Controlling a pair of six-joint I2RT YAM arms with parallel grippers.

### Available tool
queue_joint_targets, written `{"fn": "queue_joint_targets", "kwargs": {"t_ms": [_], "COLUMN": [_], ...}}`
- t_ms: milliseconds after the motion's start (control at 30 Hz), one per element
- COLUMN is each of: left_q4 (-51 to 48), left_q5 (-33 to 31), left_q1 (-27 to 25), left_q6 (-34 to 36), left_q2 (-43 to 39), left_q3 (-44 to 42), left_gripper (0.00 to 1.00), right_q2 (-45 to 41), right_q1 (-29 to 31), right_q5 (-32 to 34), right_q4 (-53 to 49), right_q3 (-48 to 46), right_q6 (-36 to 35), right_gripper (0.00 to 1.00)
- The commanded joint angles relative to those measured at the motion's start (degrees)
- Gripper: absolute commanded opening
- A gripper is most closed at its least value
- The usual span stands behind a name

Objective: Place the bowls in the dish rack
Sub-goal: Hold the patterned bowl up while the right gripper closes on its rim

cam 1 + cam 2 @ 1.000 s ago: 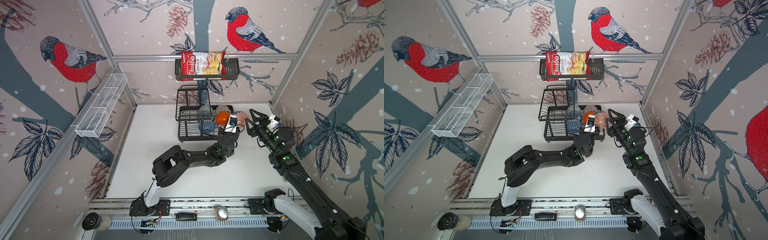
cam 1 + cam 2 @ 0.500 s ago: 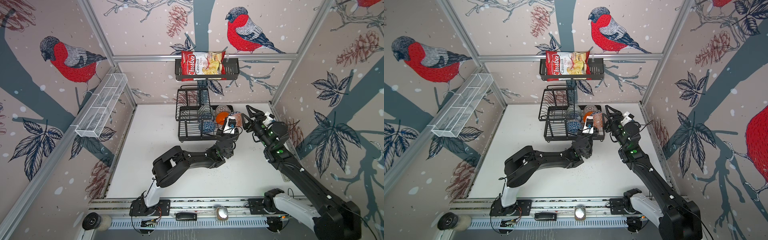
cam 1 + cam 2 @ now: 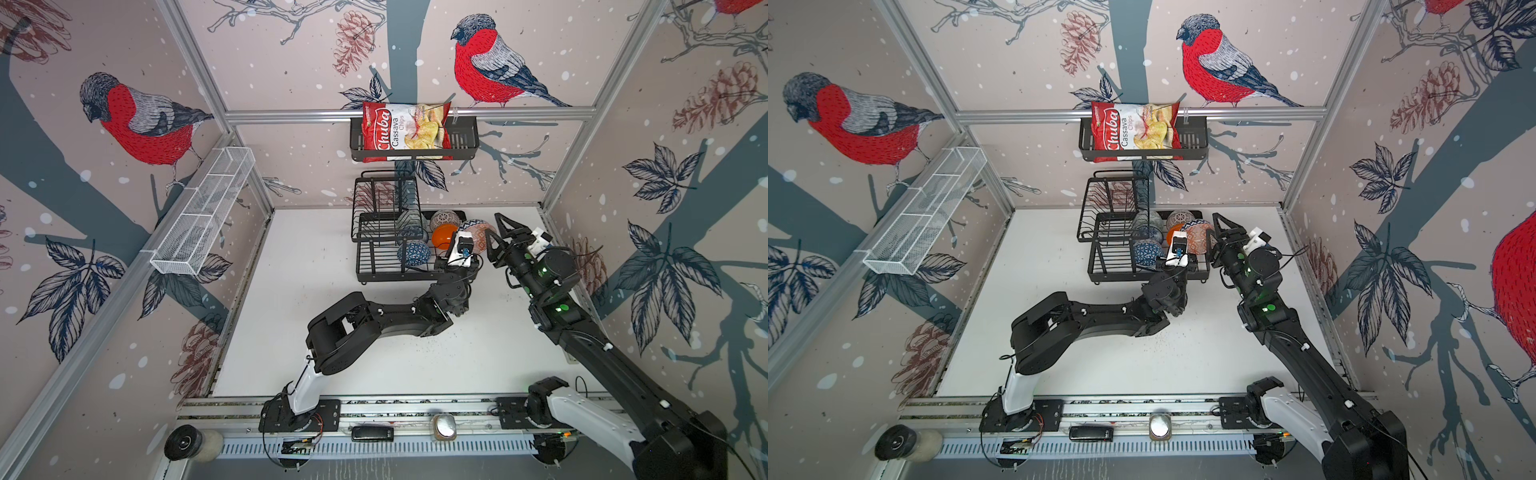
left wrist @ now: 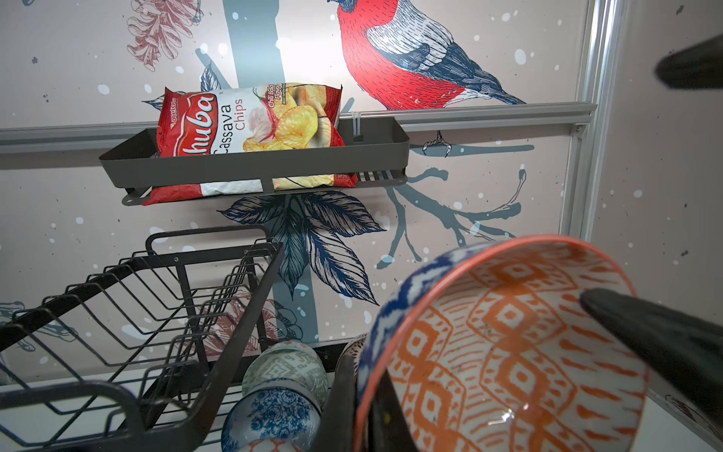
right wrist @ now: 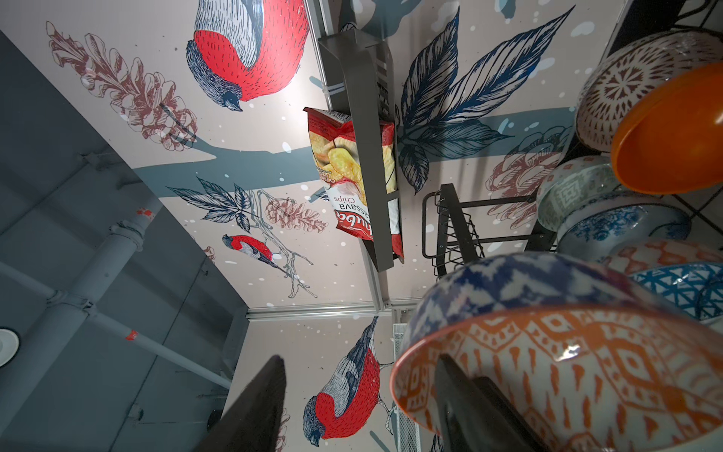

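Observation:
The orange-red patterned bowl (image 3: 478, 233) (image 3: 1198, 240) hangs tilted over the right end of the black dish rack (image 3: 374, 266) (image 3: 1108, 266). My left gripper (image 4: 362, 395) is shut on its rim (image 4: 508, 352). My right gripper (image 5: 360, 358) (image 3: 494, 226) is open. One of its fingers (image 5: 469, 403) is inside the bowl (image 5: 567, 371) and the other finger (image 5: 254, 411) is outside it. A grey-green bowl (image 3: 409, 218), a blue-white bowl (image 3: 413, 253), a white lined bowl (image 3: 444, 218) and a plain orange bowl (image 3: 441, 237) are in the rack.
A chips bag (image 3: 405, 133) lies in a black basket on the back wall above the rack. A long white mesh basket (image 3: 203, 212) hangs on the left wall. The right wall (image 3: 582, 257) is close behind my right arm.
My right gripper has stayed close to the bowl, its jaws narrowing. The left gripper has kept hold of the bowl and hardly moved.

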Motion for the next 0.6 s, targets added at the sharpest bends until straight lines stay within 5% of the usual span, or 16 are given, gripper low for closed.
{"fn": "queue_joint_targets", "kwargs": {"t_ms": [0, 200, 300, 400, 567], "left_q4": [5.9, 7.9, 8.5, 7.9, 6.5], "left_q5": [0.5, 0.9, 1.3, 1.1, 1.5], "left_q1": [0.0, -0.2, -0.2, -0.1, -0.2], "left_q6": [0.7, 1.2, 1.9, 1.9, 0.1], "left_q2": [-0.3, -1.3, -1.7, -2.0, -2.7], "left_q3": [-0.4, -2.9, -3.8, -3.9, -4.2], "left_gripper": [0.00, 0.00, 0.00, 0.00, 0.00], "right_q2": [2.3, 6.9, 7.1, 6.5, 4.9], "right_q1": [0.1, 0.2, 0.4, 0.7, 1.0], "right_q5": [-0.7, -3.4, -3.0, -2.4, -1.7], "right_q4": [1.8, 4.4, 5.1, 5.1, 4.2], "right_q3": [1.3, 3.4, 3.1, 2.9, 2.4], "right_q6": [0.0, 1.1, 1.3, 0.9, 0.1], "right_gripper": [0.61, 0.54, 0.43, 0.18, 0.09]}}
